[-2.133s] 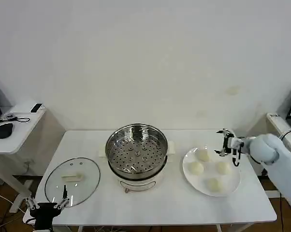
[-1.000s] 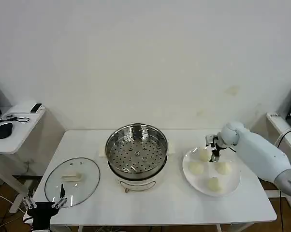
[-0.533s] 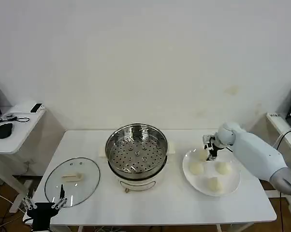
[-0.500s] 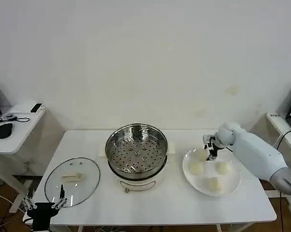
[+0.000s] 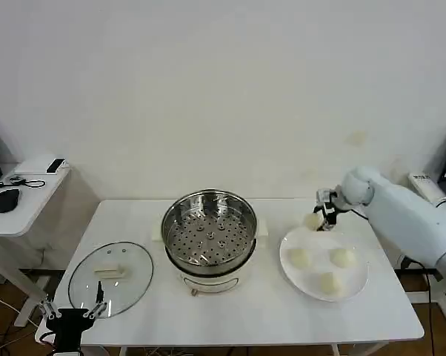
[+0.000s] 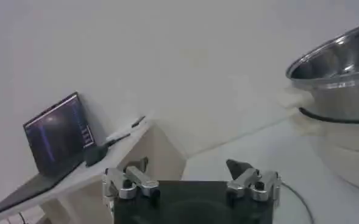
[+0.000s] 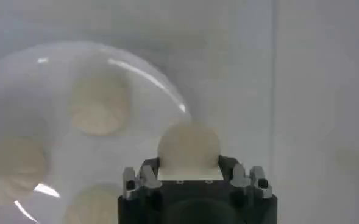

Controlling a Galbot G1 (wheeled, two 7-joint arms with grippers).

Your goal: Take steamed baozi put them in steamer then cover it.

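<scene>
Right gripper (image 5: 321, 216) hangs above the far left rim of the white plate (image 5: 356, 276), partly closed around one steamed baozi (image 5: 313, 220) lifted clear of the plate. Three more baozi (image 5: 300, 257) lie on the plate below and on the robot's side of the gripper, so four buns in all, one plate, one steamer (image 5: 209, 236) and one cover (image 5: 110, 273). The steamer stands well to the gripper's left, open-topped, its perforated tray bare. Farther left the cover lies flat on the table (image 5: 260, 315), its pale bar handle running left to right. The left gripper (image 5: 70, 314) is parked at the table's near left edge beside the cover, its fingers spread.

From the left wrist, the left gripper (image 6: 190, 182) shows its fingers wide apart, with nothing between them; the steamer's (image 6: 341, 73) steel wall rises beyond it.

From the right wrist, the right gripper (image 7: 189, 175) clamps the round baozi (image 7: 188, 146) between its fingers, and the plate (image 7: 136, 85) lies beneath with three buns (image 7: 99, 105) on it.
</scene>
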